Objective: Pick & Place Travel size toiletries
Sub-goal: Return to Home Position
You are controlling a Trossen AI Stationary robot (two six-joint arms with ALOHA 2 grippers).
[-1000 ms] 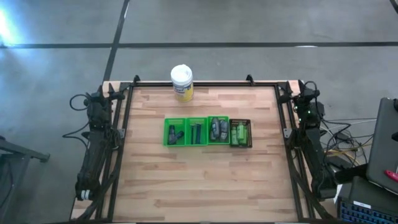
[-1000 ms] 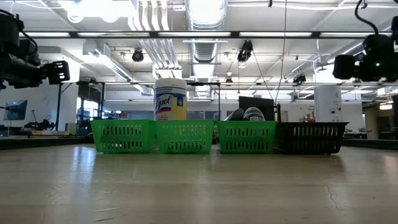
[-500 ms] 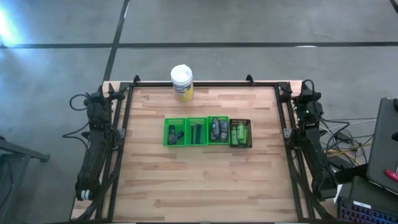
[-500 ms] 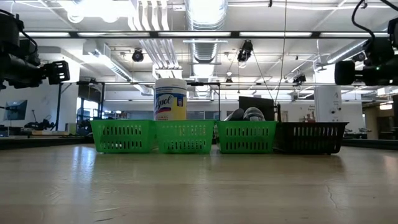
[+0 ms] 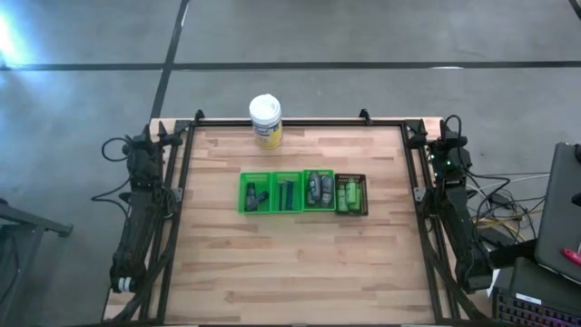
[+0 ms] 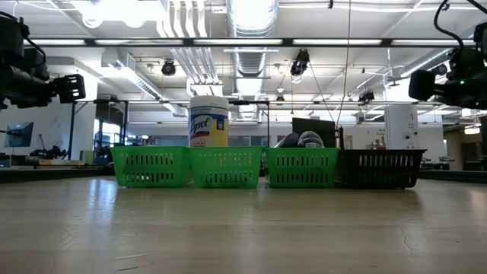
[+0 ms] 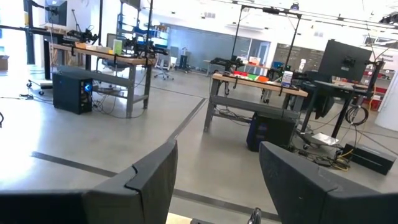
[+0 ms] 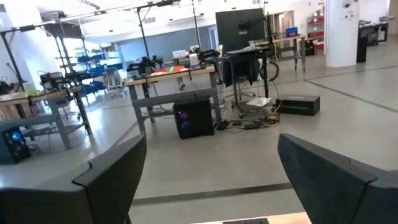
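Level, jaws apart, empty: left end effector [image 7: 219,149], right end effector [image 8: 211,140].

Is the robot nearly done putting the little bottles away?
Nearly. Done: the toiletries in sight all lie in the green bins or the black bin. In hand: nothing; the left end effector and right end effector are open, at the table's sides. Left: probably only parking.

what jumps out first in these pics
Four bins sit in a row on the table: three green bins and a black bin holding bright green bottles. A white-lidded jar stands behind them at the edge. The left gripper and right gripper wait open at the sides.
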